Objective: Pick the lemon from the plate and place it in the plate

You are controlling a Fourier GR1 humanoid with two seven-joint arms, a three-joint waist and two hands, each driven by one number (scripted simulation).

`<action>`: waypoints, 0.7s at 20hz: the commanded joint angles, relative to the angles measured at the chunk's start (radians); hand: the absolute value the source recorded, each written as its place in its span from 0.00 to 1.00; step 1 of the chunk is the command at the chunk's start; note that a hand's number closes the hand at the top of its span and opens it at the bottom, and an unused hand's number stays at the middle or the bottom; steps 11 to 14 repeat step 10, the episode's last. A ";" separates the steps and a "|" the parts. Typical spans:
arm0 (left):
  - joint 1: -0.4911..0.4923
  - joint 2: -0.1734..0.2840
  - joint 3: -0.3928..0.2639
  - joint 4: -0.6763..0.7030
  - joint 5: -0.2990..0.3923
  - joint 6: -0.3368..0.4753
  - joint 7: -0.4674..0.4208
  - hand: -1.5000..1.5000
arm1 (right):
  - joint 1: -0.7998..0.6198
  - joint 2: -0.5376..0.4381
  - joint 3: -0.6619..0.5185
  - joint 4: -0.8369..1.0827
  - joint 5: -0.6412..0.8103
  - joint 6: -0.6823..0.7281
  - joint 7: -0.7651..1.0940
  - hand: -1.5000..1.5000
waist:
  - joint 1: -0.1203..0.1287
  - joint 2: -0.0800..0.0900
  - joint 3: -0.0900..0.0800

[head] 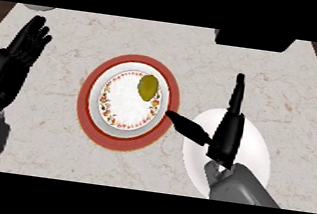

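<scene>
1. Lemon (148, 87) is sitting on the upper right part of the flower-rimmed plate (119, 119), which is itself resting on a wider red plate (89, 120) – nothing is touching the fruit.
2. The right hand (221, 132) is hovering over the plain white plate (256, 147), fingers stretched straight and thumb spread toward the red rim, holding nothing.
3. The left hand (24, 43) is resting open at the view's left edge, fingers up, well apart from the plates.
4. The lemon is looking small, light and rigid, with a rounded, smooth skin that is likely to roll or slip if it is nudged from one side only.
5. Judging from that, the safest hold is across its middle, thumb on one flank and fingers on the other – closing evenly so the fruit is not skating over the glazed plate.
6. The white plate is lying just beside the red one, so the carry is looking short.
</scene>
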 commanded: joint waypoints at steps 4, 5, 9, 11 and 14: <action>-0.003 -0.007 0.013 0.001 -0.008 -0.009 -0.003 0.50 | 0.248 -0.154 -0.050 -0.278 -0.039 0.083 -0.067 0.00 | 0.002 0.002 0.000; 0.029 -0.051 -0.030 -0.050 -0.020 0.012 0.014 0.50 | 0.303 -0.172 -0.027 -0.303 -0.054 0.073 -0.107 0.00 | 0.002 0.001 0.000; -0.010 -0.009 0.024 0.006 -0.003 -0.016 0.003 0.50 | 0.384 -0.232 -0.068 -0.360 -0.070 0.107 -0.183 0.00 | 0.001 0.002 0.000; -0.006 -0.047 -0.032 -0.006 -0.037 -0.001 -0.001 0.50 | 0.384 -0.232 -0.088 -0.311 -0.061 0.084 -0.210 0.00 | 0.001 0.002 0.000; -0.006 -0.047 -0.032 -0.006 -0.037 -0.001 -0.001 0.50 | 0.384 -0.232 -0.088 -0.311 -0.061 0.084 -0.210 0.00 | 0.001 0.002 0.000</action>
